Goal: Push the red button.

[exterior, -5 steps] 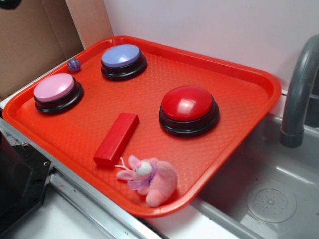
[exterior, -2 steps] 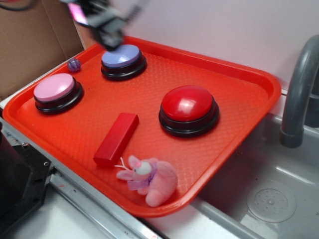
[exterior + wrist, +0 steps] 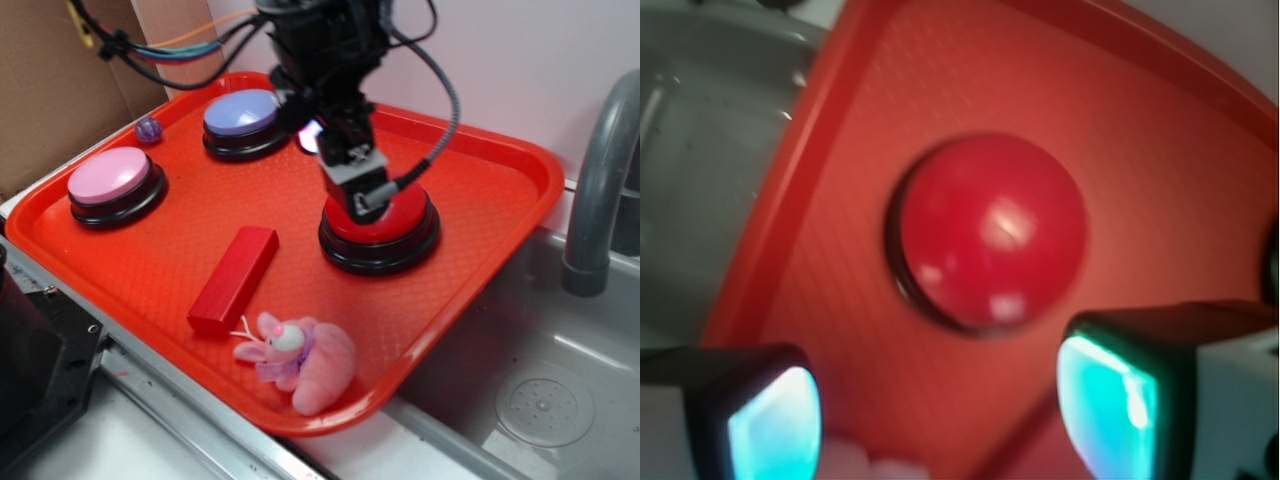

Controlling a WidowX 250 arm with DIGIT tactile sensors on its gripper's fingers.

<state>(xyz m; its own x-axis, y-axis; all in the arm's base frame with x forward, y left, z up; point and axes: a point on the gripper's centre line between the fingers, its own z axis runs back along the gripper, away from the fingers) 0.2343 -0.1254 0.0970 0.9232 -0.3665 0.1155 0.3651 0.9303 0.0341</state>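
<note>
The red button (image 3: 403,218) is a large glossy red dome on a black ring, right of centre on the orange-red tray (image 3: 505,190). My gripper (image 3: 364,198) hangs over the dome's far-left part and hides that part in the exterior view. In the wrist view the whole red button (image 3: 987,228) shows ahead of the gripper (image 3: 940,415), apart from it. The two fingers stand wide apart with only tray floor between them, so the gripper is open and holds nothing.
On the tray also sit a pink button (image 3: 108,177), a lavender-blue button (image 3: 240,112), a flat red block (image 3: 234,278), a pink plush rabbit (image 3: 305,362) and a small purple ball (image 3: 149,129). A grey faucet (image 3: 600,190) and sink (image 3: 545,405) lie to the right.
The arm came in from the upper left, passed the lavender-blue button, and now hangs over the red button. Nothing on the tray has moved.
</note>
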